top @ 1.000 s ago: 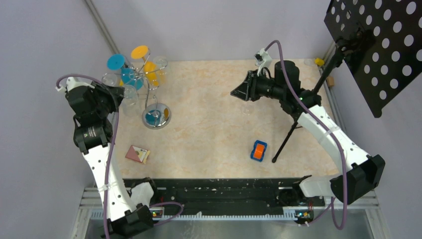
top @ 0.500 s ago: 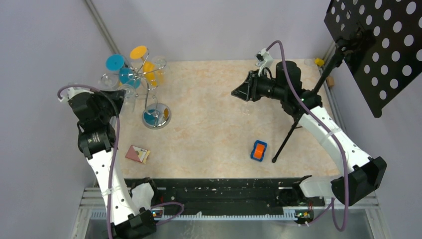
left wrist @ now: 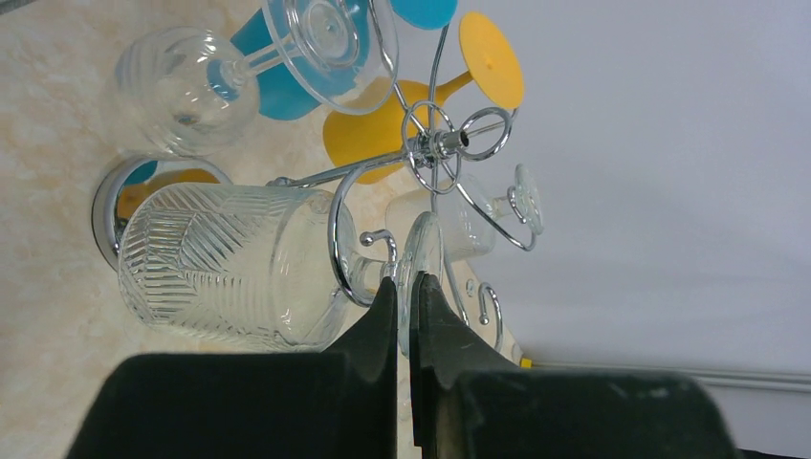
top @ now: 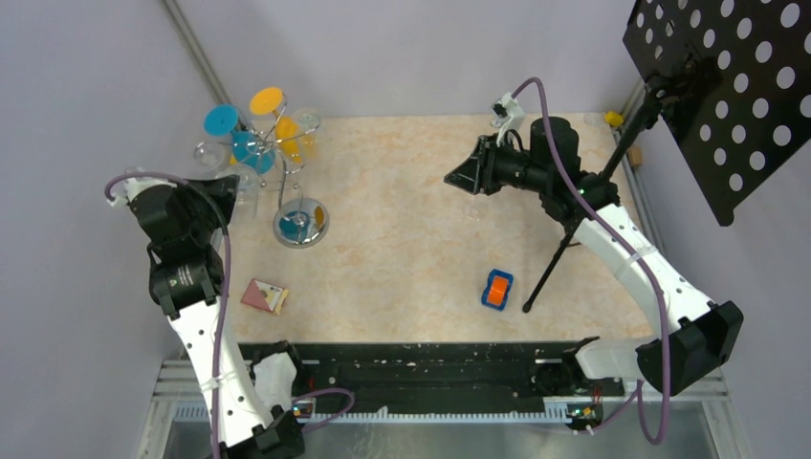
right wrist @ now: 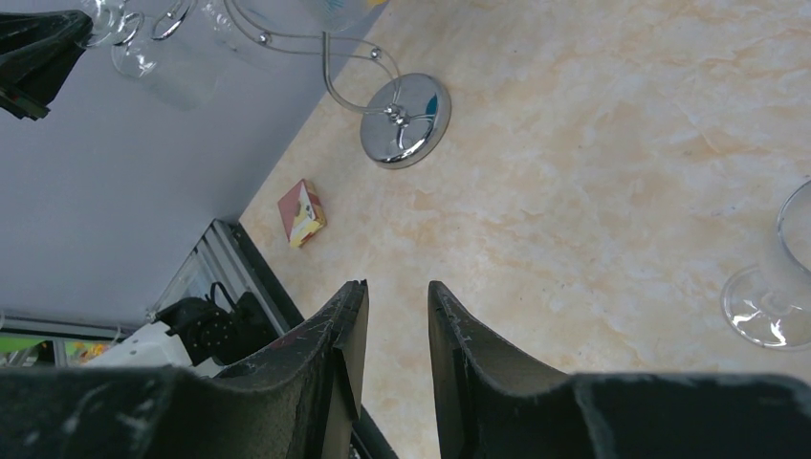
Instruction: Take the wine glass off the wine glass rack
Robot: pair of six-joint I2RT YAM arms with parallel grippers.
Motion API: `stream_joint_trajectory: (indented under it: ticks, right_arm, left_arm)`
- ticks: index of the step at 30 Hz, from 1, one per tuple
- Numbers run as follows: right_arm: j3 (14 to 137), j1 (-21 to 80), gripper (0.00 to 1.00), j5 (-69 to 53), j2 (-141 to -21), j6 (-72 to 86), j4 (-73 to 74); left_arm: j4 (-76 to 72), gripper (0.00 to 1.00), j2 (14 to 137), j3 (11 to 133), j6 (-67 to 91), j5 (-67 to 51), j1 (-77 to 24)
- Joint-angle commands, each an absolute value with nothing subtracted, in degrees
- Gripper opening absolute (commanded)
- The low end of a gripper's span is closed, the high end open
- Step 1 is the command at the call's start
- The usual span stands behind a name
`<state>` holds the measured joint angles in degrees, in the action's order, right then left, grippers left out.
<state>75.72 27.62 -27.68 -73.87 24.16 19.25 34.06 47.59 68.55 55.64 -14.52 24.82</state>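
Note:
The silver wine glass rack (top: 298,222) stands at the table's back left, with blue, orange and clear glasses hanging from its curled arms (left wrist: 435,143). A clear patterned wine glass (left wrist: 230,263) hangs on the nearest arm. My left gripper (left wrist: 404,282) is shut on the thin edge of its round foot. From above, the left gripper (top: 230,186) sits just left of the rack. Over the table's back middle, my right gripper (top: 451,179) hangs open with nothing between its fingers (right wrist: 349,316). The rack's chrome base (right wrist: 405,120) also shows in the right wrist view.
A clear glass (right wrist: 775,287) stands upright on the table under the right arm. A black tripod stand (top: 550,268) with a perforated plate (top: 717,86) occupies the right side. A blue and orange toy (top: 496,289) and a small box (top: 263,296) lie nearer the front.
My left gripper has closed onto the foot of the clear glass, and its arm has shifted slightly down and left. The right arm has held still.

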Motion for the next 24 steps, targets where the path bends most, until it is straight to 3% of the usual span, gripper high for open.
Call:
stream_joint_trajectory:
  ticks: [1, 9, 24]
  right_arm:
    - [75.2, 27.2, 0.31, -27.4, -71.3, 24.4, 16.3]
    - [75.0, 27.2, 0.31, -27.4, -70.7, 24.3, 16.5]
    - [74.9, 27.2, 0.31, -26.8, -69.4, 23.3, 17.6]
  left_arm:
    - [30.9, 0.00, 45.0, 72.9, 56.8, -12.3, 25.2]
    - [30.5, 0.00, 45.9, 73.0, 54.7, -7.0, 25.3]
    - [19.6, 0.00, 49.0, 69.3, 59.0, -8.7, 25.3]
